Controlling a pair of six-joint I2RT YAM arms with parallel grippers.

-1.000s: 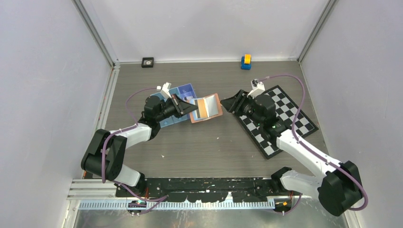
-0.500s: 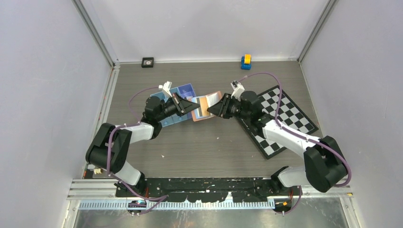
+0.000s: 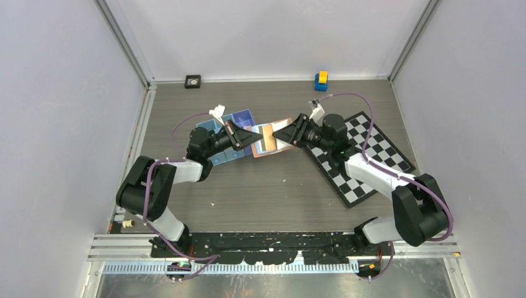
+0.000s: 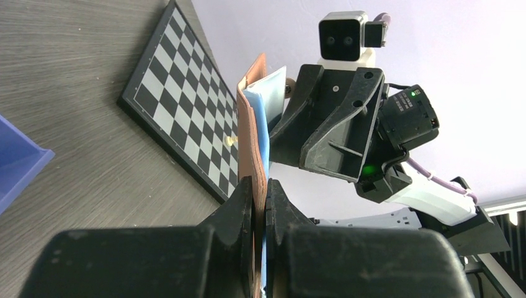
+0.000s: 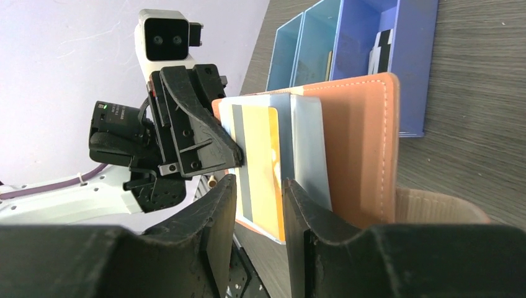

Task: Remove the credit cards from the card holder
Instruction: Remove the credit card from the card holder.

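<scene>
Card holder (image 3: 273, 137) open, left gripper (image 4: 260, 187) clamped on its edge, right gripper (image 5: 258, 186) astride its orange card (image 5: 261, 155), grip unclear, blue tray (image 5: 417, 68) just beside holder

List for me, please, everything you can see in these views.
holder: one, tan, held up over mid-table
cards: about three, one orange, the others pale, in the holder
tray: one, blue, on the table left of the holder
chessboard: one, black and white, right side of the table
square: one, black, far edge, left
block: one, blue and yellow, far edge, right
table: one, grey-brown wood grain
arms: two, black and white, reaching in from the near edge
left claw: one, black, shut on the holder
right claw: one, black, open, at the orange card
</scene>
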